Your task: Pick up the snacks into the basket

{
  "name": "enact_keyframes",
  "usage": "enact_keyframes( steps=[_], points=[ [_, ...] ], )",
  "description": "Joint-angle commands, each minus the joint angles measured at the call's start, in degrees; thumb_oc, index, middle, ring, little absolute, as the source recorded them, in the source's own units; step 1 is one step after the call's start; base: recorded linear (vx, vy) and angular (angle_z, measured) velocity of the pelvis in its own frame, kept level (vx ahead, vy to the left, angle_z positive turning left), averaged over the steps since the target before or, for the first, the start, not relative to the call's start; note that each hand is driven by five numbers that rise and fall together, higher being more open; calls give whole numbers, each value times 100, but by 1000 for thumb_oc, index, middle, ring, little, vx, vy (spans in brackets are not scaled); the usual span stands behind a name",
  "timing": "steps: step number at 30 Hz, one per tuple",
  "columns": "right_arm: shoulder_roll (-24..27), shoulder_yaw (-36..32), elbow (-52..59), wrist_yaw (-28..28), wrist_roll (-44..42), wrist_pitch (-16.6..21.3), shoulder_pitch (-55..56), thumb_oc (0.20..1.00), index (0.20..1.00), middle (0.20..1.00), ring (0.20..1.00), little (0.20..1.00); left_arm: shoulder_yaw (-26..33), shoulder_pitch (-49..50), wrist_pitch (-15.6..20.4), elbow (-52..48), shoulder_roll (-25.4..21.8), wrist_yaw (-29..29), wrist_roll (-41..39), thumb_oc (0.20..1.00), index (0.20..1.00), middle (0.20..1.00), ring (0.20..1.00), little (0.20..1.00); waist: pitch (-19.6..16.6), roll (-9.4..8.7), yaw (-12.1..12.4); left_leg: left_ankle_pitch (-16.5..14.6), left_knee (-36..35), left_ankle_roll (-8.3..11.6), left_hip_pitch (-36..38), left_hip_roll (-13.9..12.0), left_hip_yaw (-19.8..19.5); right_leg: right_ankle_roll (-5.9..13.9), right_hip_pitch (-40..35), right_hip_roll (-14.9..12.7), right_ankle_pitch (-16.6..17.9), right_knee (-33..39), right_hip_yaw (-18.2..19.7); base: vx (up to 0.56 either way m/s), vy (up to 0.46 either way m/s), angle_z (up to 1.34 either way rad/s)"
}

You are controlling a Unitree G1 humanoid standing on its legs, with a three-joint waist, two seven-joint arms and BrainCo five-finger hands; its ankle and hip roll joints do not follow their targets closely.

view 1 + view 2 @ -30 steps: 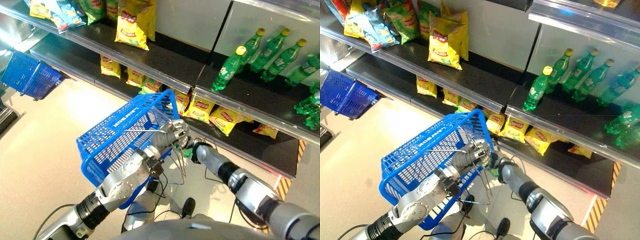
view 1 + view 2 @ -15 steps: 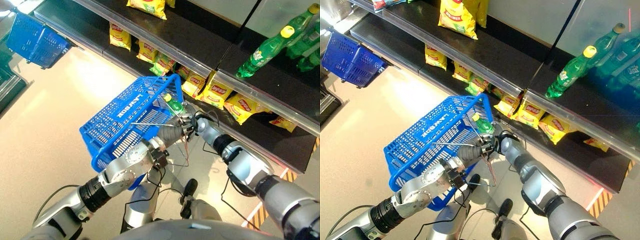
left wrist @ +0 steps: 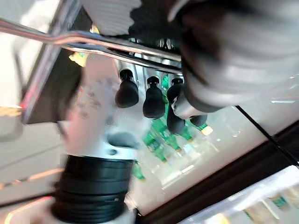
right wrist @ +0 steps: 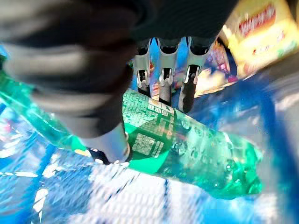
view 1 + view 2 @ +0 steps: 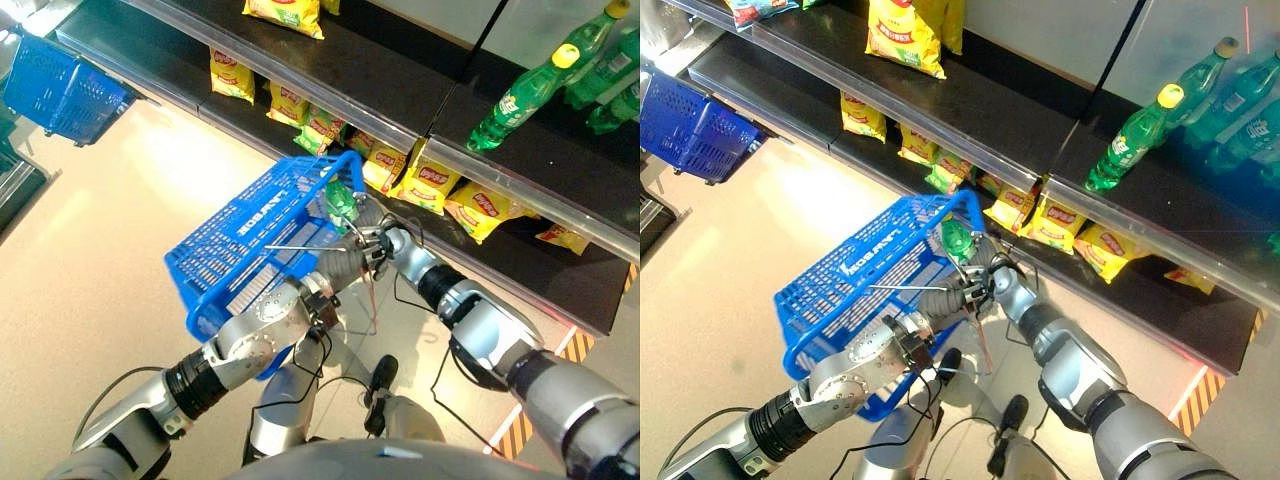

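I hold a blue plastic basket [image 5: 250,240] up in front of the shelves. My left hand [image 5: 345,265] is shut on its thin metal handle [image 3: 117,44], and its dark-tipped fingers [image 3: 149,98] curl under the wire. My right hand [image 5: 385,240] is shut on a green plastic bottle [image 4: 187,144], with the fingers [image 4: 161,79] on one side and the thumb [image 4: 110,135] on the other. The bottle [image 5: 342,200] sits at the basket's far corner, over the rim, beside both hands. The blue mesh of the basket shows just beyond the bottle in the right wrist view.
Yellow snack bags [image 5: 425,185] line the low shelf behind the basket, and a larger yellow bag [image 5: 285,15] lies on the shelf above. Green bottles [image 5: 520,95] stand on the shelf at the right. A second blue basket [image 5: 60,90] rests at the far left.
The camera has tilted down towards the floor. My right hand has come up from under the handle with the green bottle to the basket's far corner. The left hand keeps the handle.
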State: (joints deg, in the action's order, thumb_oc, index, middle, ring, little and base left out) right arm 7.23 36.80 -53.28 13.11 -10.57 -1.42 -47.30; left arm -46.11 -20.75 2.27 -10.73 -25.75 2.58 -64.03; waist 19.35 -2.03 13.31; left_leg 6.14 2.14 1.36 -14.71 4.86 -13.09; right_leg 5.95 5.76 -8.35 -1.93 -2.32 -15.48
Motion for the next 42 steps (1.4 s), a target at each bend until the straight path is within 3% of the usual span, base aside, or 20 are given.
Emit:
enact_keyframes(
  steps=[1,6,13,14,22,27,29,30,31,32,34,37,39,40,41,42],
  points=[
    [-452,-48,1172,-30,-316,906,-576,200,200,200,200,200,-400,-126,126,-711,526,-227,-327,200,200,200,200,200,-177,-190,-133,-800,475,-239,99,231,265,258,347,-303,476,-228,168,-3,0,-15],
    [-269,369,2108,-410,-691,910,-170,200,200,200,200,200,-279,-139,229,-519,596,-130,-289,200,200,200,200,200,-179,-284,-222,-834,528,-221,108,194,300,244,367,-272,450,-230,215,0,-1,-4],
    [-296,593,2167,-582,-766,870,-204,200,200,200,200,200,-256,-104,290,-597,543,-108,-378,200,200,200,200,200,-190,-324,-247,-871,556,-213,131,159,362,239,380,-250,450,-249,259,-2,-14,-5],
    [-409,595,1852,-551,-692,795,-266,1000,1000,1000,1000,1000,-313,-122,268,-688,500,-146,-429,200,200,200,200,200,-202,-314,-239,-876,552,-208,140,155,373,236,380,-244,459,-228,278,-4,-10,-4],
    [-571,510,1240,-413,-29,603,-266,1000,1000,1000,1000,1000,-210,-8,198,-901,444,-176,-462,200,200,200,200,200,-248,-317,-270,-911,562,-237,144,163,416,288,406,-273,513,-254,344,-1,3,-1],
    [-345,433,1587,-422,573,471,52,1000,1000,1000,1000,1000,263,224,297,-966,190,-132,-309,200,200,200,200,200,-196,-284,-367,-880,499,-344,252,21,486,433,750,-244,499,-1355,555,-41,33,-17],
    [59,240,2030,-358,744,497,461,1000,1000,1000,1000,1000,580,399,384,-982,123,-110,-320,200,200,200,200,200,-170,-283,-434,-794,538,-359,206,5,457,407,706,86,281,-1677,781,-77,-41,4],
    [508,101,2561,-481,1046,521,1020,1000,1000,1000,1000,1000,875,646,447,-995,80,-152,-414,200,200,200,200,200,-265,-282,-507,-638,503,-360,117,27,326,220,633,618,-219,-1762,1171,-40,-62,17],
    [514,104,2578,-483,1049,514,1038,1000,1000,1000,1000,1000,874,658,446,-999,82,-152,-414,200,200,200,200,200,-270,-282,-513,-644,504,-359,124,32,321,217,629,613,-233,-1772,1166,5,-59,46],
    [737,-21,2734,-539,1129,568,1356,1000,1000,1000,1000,1000,974,793,419,-1045,49,-227,-470,200,200,200,200,200,-337,-295,-521,-566,464,-349,112,67,247,108,579,768,-428,-1736,1268,34,-33,50],
    [1280,-373,3155,-669,1412,669,2069,1000,1000,1000,1000,1000,1463,1304,401,-1045,49,-383,-430,200,200,200,200,200,-568,-376,-493,-491,297,-304,192,173,119,-46,311,767,-616,-1342,1142,15,-95,44],
    [1604,-699,3607,-735,1498,785,2654,1000,1000,1000,1000,1000,1872,1674,488,-957,95,-368,-439,200,200,200,200,200,-670,-367,-553,-445,234,-245,274,165,121,-84,141,808,-592,-1084,1114,-18,-100,11],
    [1867,-1116,4107,-818,1484,893,3278,1000,1000,1000,1000,1000,2385,2037,564,-947,152,-379,-406,200,200,200,200,200,-756,-321,-627,-382,247,-183,290,149,96,-119,-8,853,-600,-872,1142,-89,-109,13],
    [2090,-1571,4567,-930,1229,1142,3846,1000,1000,1000,1000,1000,2817,2365,663,-715,348,-406,-321,200,200,200,200,200,-735,-282,-728,-369,415,-145,222,204,58,-195,-51,879,-589,-768,1254,-94,-47,17],
    [2100,-1578,4586,-936,1226,1134,3864,1000,1000,1000,1000,1000,2812,2371,663,-715,353,-407,-320,200,200,200,200,200,-741,-276,-732,-374,424,-145,218,206,53,-196,-55,879,-590,-765,1248,-154,-63,15],
    [2256,-1982,4896,-1100,1078,1324,4377,1000,1000,1000,1000,1000,3340,2733,754,-528,496,-435,-160,200,200,200,200,200,-762,-212,-819,-289,416,-118,177,231,-7,-242,-85,937,-574,-662,1308,-69,-27,11]
  ],
)
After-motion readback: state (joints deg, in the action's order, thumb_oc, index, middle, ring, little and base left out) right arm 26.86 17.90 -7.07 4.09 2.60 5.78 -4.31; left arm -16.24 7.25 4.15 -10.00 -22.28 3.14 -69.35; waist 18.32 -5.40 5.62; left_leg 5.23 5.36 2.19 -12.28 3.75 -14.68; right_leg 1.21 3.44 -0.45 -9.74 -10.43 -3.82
